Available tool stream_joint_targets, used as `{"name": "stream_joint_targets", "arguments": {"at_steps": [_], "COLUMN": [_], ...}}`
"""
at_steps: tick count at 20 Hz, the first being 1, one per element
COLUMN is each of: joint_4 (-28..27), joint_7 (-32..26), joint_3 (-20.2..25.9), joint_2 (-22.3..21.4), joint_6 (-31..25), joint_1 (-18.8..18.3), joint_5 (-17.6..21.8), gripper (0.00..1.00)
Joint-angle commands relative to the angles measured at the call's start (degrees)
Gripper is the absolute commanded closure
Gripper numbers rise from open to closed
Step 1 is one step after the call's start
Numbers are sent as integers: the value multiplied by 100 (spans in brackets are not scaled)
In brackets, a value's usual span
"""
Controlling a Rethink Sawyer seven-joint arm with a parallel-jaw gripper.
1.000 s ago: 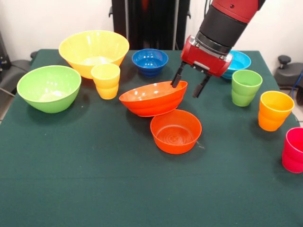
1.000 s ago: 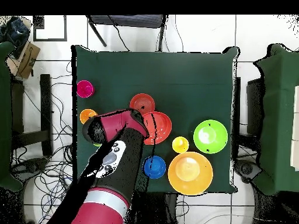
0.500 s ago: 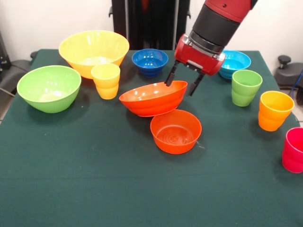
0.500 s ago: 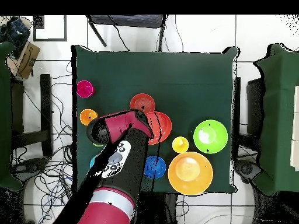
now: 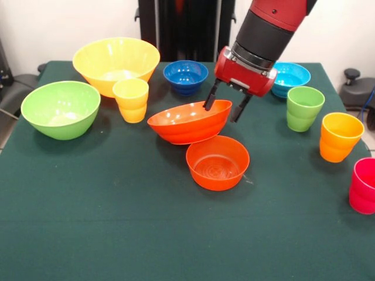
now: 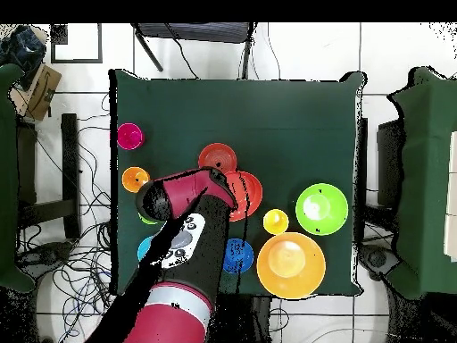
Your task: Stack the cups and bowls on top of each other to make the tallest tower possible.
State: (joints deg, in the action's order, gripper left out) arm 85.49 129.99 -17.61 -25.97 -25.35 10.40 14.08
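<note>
Front view shows you the pincer (image 5: 224,108) spread wide astride the right rim of the tilted large orange bowl (image 5: 188,122) (leaning on the small orange bowl (image 5: 217,163)).

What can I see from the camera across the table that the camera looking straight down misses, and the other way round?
Only the front view shows the gripper open, its fingers either side of the large orange bowl's rim, and that bowl tilted against the small orange bowl. It also shows the green cup, which the arm mostly hides from above.

Only the overhead view shows the whole table, cables on the floor and the neighbouring tables.

Both show the bowls, the pink-red cup and the yellow cup.
</note>
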Motion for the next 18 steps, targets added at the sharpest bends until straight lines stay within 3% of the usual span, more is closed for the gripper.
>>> {"name": "stream_joint_targets", "arguments": {"at_steps": [1, 6, 7, 10, 18], "joint_4": [125, 116, 120, 119, 129], "joint_7": [-299, -284, -270, -157, -262], "joint_3": [844, 887, 881, 803, 865], "joint_2": [138, 154, 155, 173, 118], "joint_6": [481, 551, 582, 804, 561], "joint_1": [-169, -205, -203, -150, -151], "joint_5": [406, 440, 447, 484, 476], "gripper": [0, 0, 100, 100, 100]}}
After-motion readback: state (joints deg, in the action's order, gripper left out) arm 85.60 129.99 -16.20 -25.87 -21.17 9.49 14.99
